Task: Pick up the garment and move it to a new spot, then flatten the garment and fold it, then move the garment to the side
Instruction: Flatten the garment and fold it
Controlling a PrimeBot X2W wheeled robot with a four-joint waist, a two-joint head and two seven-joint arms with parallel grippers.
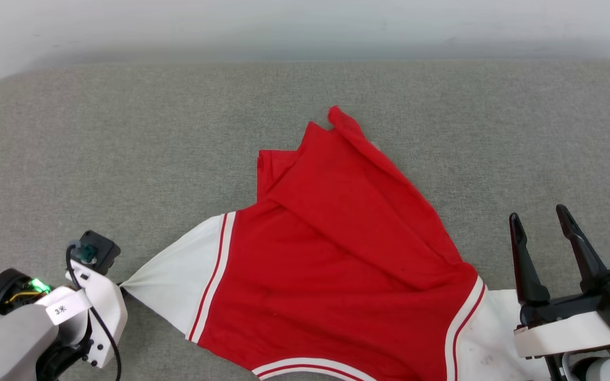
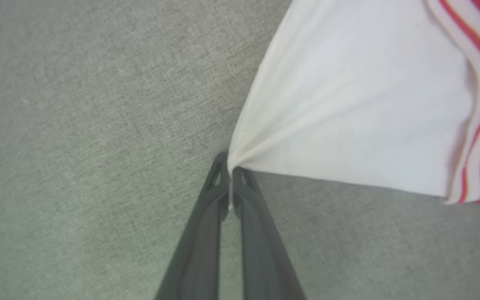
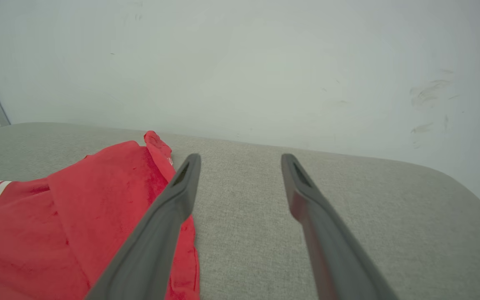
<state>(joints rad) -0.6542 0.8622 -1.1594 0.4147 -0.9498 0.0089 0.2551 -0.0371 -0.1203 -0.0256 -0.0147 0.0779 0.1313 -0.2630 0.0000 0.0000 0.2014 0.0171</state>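
Note:
The red garment lies spread on the grey fabric surface, with its body folded over itself toward the far side. Its white sleeves with red-white trim point left and right; no lettering shows. My left gripper is shut on the tip of the left white sleeve, which is pulled taut into a point. In the head view the left gripper sits at the lower left, its fingers hidden by the wrist. My right gripper stands open beside the right sleeve, holding nothing. The right wrist view has the red cloth left of the gripper.
The grey padded surface stretches wide on all sides of the garment, with rounded far corners. A pale wall rises right behind its far edge.

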